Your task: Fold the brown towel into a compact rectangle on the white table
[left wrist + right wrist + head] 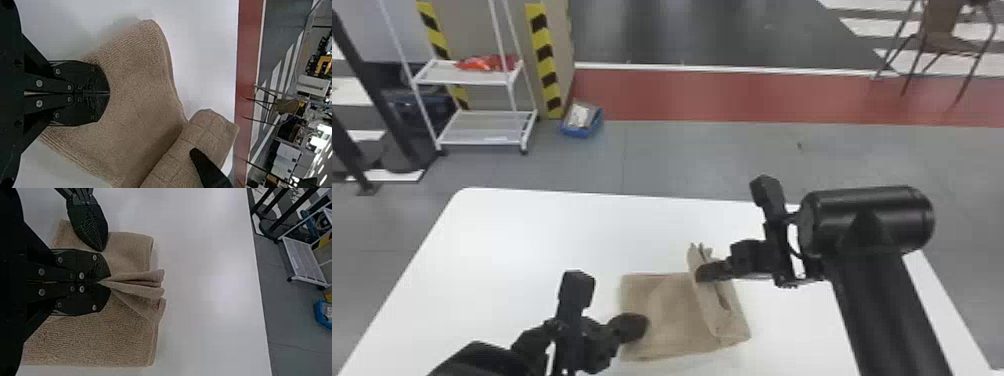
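We find the brown towel point(677, 310) lying on the white table point(507, 240), between the two arms, partly folded. Its portion on the robot's left lies mostly flat, while a folded band runs along its right side, away from the robot. The far end of that band rises into bunched layers that reach past the far edge of the flat portion. We record the right gripper point(704, 274) as closed on the towel at this band: in the right wrist view, the cloth is pinched at the fingertips of the right gripper point(105, 282) and fans out from them in several pleats. We record the left gripper point(636, 327) as closed also, over the towel's left portion. In the left wrist view, the two fingers of the left gripper point(109, 93) meet along their length, with towel behind their tips; we cannot tell whether they touch the cloth, and we see no fold caught between them. Beyond the table we note a white shelf rack point(482, 127) on the far left, with a red-orange item point(487, 63) on its upper shelf. A blue box point(580, 131) sits on the floor near the rack, to its right. A brown chair point(939, 37) stands at the far right, well apart from the table.
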Controlling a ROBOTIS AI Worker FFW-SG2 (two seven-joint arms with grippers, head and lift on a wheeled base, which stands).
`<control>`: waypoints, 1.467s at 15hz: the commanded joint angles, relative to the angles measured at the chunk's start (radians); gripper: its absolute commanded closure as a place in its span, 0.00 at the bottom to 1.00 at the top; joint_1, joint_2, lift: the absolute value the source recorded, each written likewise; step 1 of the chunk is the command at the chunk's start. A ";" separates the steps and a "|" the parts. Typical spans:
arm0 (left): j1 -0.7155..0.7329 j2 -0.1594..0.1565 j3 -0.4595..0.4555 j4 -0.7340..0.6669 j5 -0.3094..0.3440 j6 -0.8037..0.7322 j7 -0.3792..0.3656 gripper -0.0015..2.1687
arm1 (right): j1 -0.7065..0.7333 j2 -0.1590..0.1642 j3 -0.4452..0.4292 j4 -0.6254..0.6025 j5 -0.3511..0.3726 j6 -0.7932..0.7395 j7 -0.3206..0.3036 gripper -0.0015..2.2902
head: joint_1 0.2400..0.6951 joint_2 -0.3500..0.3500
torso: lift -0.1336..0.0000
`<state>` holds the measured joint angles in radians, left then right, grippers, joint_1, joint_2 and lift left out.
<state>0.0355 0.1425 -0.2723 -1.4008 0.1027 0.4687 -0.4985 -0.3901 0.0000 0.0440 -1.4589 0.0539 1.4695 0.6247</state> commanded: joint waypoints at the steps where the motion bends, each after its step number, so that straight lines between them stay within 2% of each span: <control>1: 0.000 -0.001 -0.002 0.000 0.003 0.000 0.000 0.85 | -0.010 0.001 0.030 0.014 -0.040 -0.028 -0.025 0.57 | 1.00 0.42 | 1.00; 8: -0.006 -0.006 -0.015 0.000 0.012 0.000 -0.002 0.85 | -0.013 0.001 0.108 0.037 -0.092 -0.071 -0.057 0.57 | 1.00 0.47 | 1.00; 12: -0.009 -0.009 -0.024 0.000 0.012 0.003 0.002 0.85 | -0.013 0.001 0.125 0.055 -0.098 -0.096 -0.060 0.57 | 1.00 0.48 | 1.00; 16: -0.017 -0.014 -0.031 0.014 0.012 0.003 0.003 0.85 | -0.010 0.001 0.168 0.063 -0.146 -0.154 -0.083 0.57 | 1.00 0.49 | 1.00; 22: -0.022 -0.014 -0.030 0.020 0.014 -0.003 0.005 0.85 | 0.011 0.001 0.181 0.100 -0.143 -0.176 -0.083 0.51 | 1.00 0.51 | 1.00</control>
<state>0.0153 0.1288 -0.3038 -1.3810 0.1154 0.4674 -0.4935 -0.3891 0.0000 0.2240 -1.3627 -0.0913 1.3007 0.5415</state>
